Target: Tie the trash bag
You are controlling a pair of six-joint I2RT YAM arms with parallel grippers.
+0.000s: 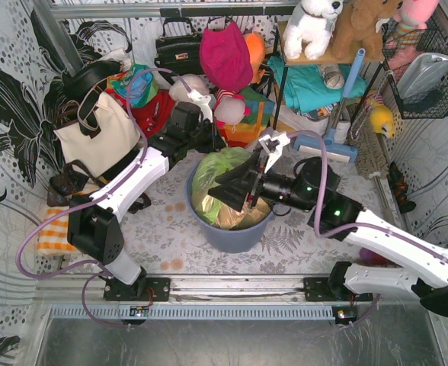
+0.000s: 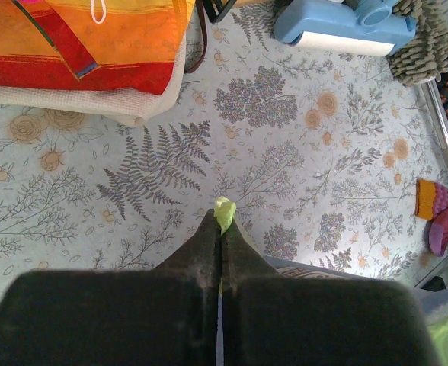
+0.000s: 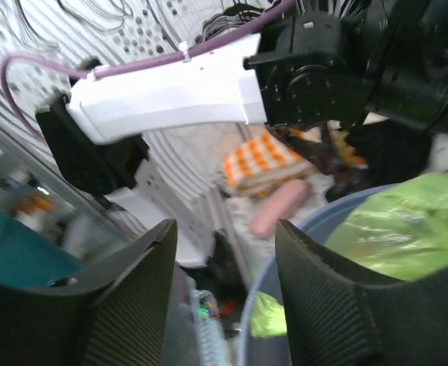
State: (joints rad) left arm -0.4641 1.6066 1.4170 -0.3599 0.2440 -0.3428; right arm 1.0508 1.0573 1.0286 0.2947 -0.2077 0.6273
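The trash bag [image 1: 222, 169], thin light-green film with tan paper showing through, sits in a blue round bin [image 1: 232, 232] at the table's middle. My left gripper [image 1: 206, 145] hovers at the bin's far-left rim. In the left wrist view it [image 2: 222, 225] is shut on a small green tuft of the bag [image 2: 224, 212] that pokes out past the fingertips. My right gripper [image 1: 221, 189] reaches in from the right over the bin's mouth. In the right wrist view it [image 3: 224, 229] is open with nothing between its ribbed fingers [image 3: 327, 305]. The bag [image 3: 407, 221] lies just right of it, inside the bin rim [image 3: 258, 305].
A white tote with black straps [image 1: 94, 137] stands back left, an orange checked cloth [image 1: 52, 232] lies near the left arm's base. Bags and toys crowd the back [image 1: 228, 57]. A blue sweeper [image 1: 334, 145] [image 2: 346, 23] lies back right, and a wire basket [image 1: 430, 84] hangs on the right wall.
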